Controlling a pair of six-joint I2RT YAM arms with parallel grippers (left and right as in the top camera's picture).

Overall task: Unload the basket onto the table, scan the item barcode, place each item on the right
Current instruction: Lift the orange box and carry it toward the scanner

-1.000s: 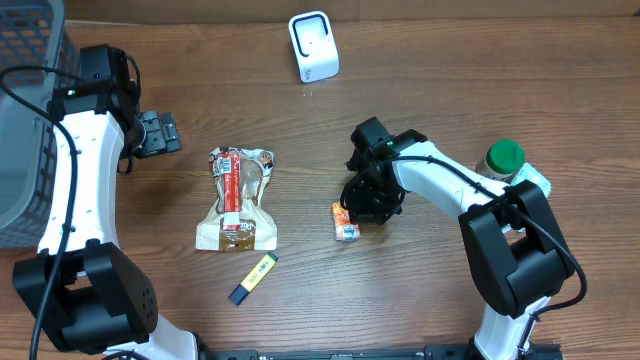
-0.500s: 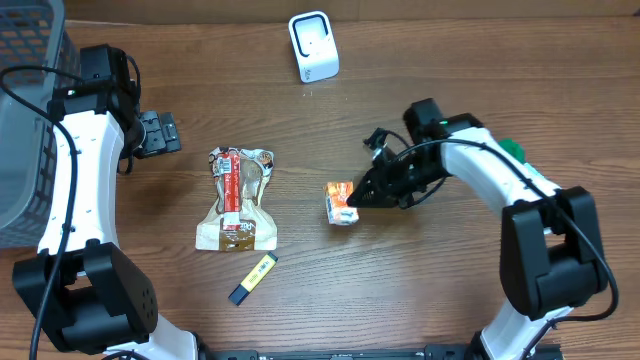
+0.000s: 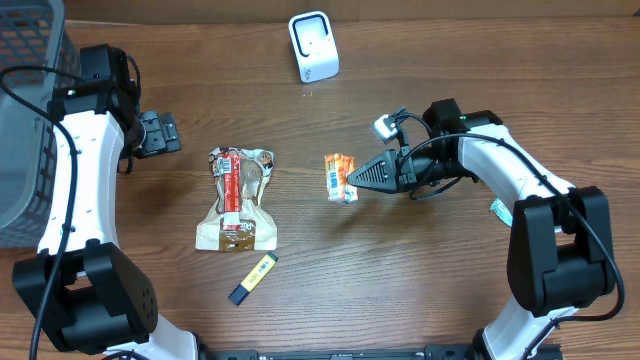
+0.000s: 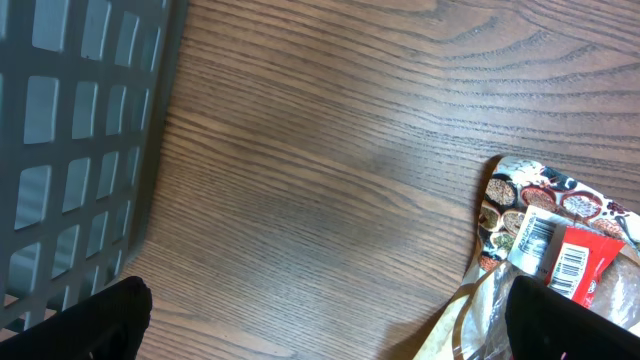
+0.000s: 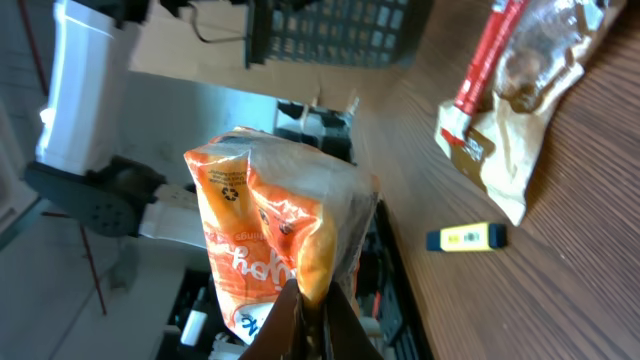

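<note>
The right gripper (image 3: 352,180) is clenched on the orange snack packet (image 3: 340,178) and holds it up above the surface (image 3: 420,290), a little right of the middle, well apart from the white device (image 3: 313,46) that stands at the far edge. In the overhead view a pale label with fine lines shows on the packet, but it is too small to read as a barcode with certainty. In the right wrist view the packet (image 5: 262,235) is pinched at its lower edge, and the fingertips (image 5: 290,318) are mostly cut off by the frame. The left gripper (image 3: 160,133) is released with the jaws wide, near the grey basket (image 3: 25,120) at the left, and holds nothing; its wrist view shows only two dark finger ends in the lower corners. A clear bag with a red stick (image 3: 238,200) lies flat left of the packet, only partly seen in the left wrist view (image 4: 545,250), where two barcodes are visible. A yellow and blue marker (image 3: 253,278) lies nearer. A small pale scrap (image 3: 497,208) beside the right arm is mostly hidden and I cannot tell what it is
</note>
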